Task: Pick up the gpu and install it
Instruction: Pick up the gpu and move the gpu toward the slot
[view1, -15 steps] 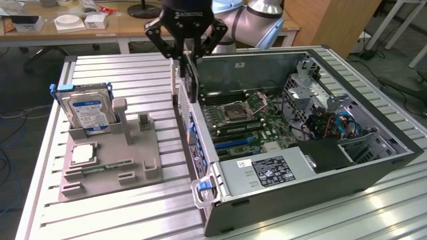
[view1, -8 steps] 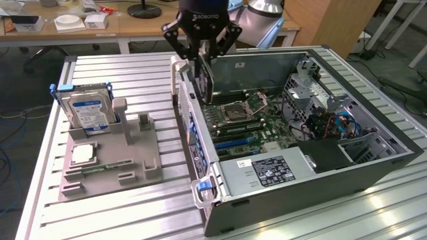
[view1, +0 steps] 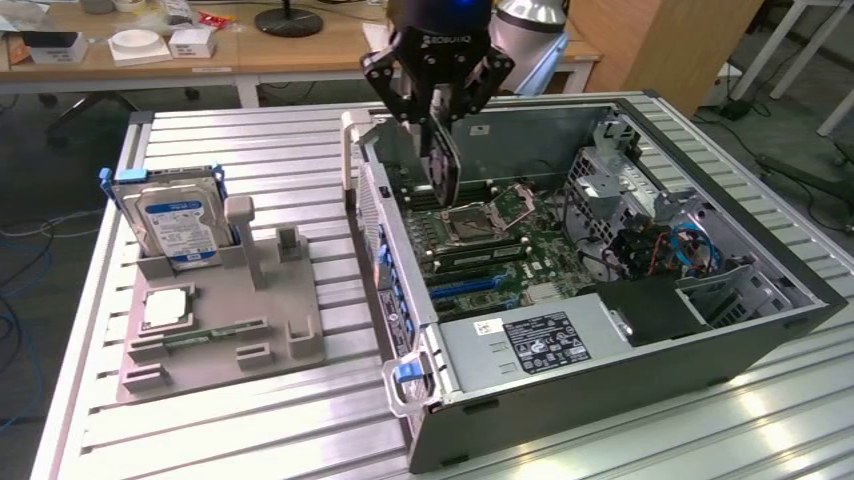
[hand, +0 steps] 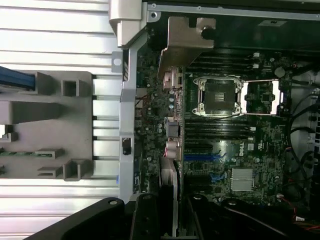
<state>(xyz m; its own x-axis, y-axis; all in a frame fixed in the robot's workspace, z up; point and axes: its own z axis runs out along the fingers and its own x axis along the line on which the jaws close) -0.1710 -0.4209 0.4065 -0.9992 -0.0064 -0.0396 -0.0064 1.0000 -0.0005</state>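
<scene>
The gpu (view1: 445, 172), a thin dark card, hangs on edge above the motherboard (view1: 514, 250) inside the open computer case (view1: 747, 335). My gripper (view1: 435, 128) is shut on its upper edge. In the wrist view the gpu (hand: 172, 135) runs edge-on away from the gripper (hand: 169, 212), and its silvery end bracket (hand: 190, 37) is at the far end near the case's rear wall. The card is over the strip of board beside the CPU socket (hand: 220, 95), clear of the blue expansion slots (hand: 202, 157).
On the exterior view's left, a grey holder (view1: 220, 310) carries an upright hard drive (view1: 174, 220), a CPU chip (view1: 167, 308) and a RAM stick (view1: 200, 335). In the case are a power supply (view1: 534, 340), drive bays and cables (view1: 667, 245). The ribbed metal table (view1: 267, 430) surrounds everything.
</scene>
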